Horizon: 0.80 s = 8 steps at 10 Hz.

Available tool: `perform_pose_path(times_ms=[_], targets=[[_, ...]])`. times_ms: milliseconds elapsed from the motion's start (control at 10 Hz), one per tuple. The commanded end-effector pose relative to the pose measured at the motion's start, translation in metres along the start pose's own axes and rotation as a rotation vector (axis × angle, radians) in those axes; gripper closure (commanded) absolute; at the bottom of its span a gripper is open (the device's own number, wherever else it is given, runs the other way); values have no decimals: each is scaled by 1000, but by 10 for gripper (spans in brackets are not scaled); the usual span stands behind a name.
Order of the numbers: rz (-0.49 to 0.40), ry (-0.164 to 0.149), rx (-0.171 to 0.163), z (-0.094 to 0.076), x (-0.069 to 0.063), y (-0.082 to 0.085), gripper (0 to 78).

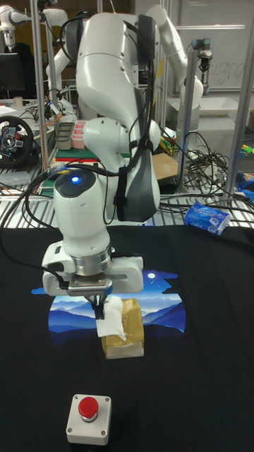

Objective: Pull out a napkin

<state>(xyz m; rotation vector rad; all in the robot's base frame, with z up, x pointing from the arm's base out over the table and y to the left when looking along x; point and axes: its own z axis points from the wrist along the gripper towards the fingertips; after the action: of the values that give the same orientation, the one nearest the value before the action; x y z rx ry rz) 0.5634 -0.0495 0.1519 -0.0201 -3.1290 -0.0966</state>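
Centrally, claw (97,301) clamped on napkin (110,318); black cloth (197,367) over table, cluttered lab behind.

Red button box (89,418), blue packet (208,217), steering wheel (15,142)

Arm (116,85): glossy white rounded shells with dark grey to black joint sections. One large dark grey panel (141,180) on the forearm. Wrist housing (81,208) white and domed, carrying a lit blue indicator (75,179) on top. Silver metal ring (88,263) beneath the wrist. Black cables (106,173) run loosely along the links. Pincer (99,302): white boxy body with slim dark fingers (94,300).
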Motion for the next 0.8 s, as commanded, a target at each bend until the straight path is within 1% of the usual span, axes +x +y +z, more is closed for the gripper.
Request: perform_pose_path(times_ms=[100,500,700,800], targets=[[11,-9,-13,-2,-1,0,776],[66,-23,-37,-2,-1,0,776],[96,-30,-41,-1,-1,0,776],[97,-32,-42,0,-1,0,776]])
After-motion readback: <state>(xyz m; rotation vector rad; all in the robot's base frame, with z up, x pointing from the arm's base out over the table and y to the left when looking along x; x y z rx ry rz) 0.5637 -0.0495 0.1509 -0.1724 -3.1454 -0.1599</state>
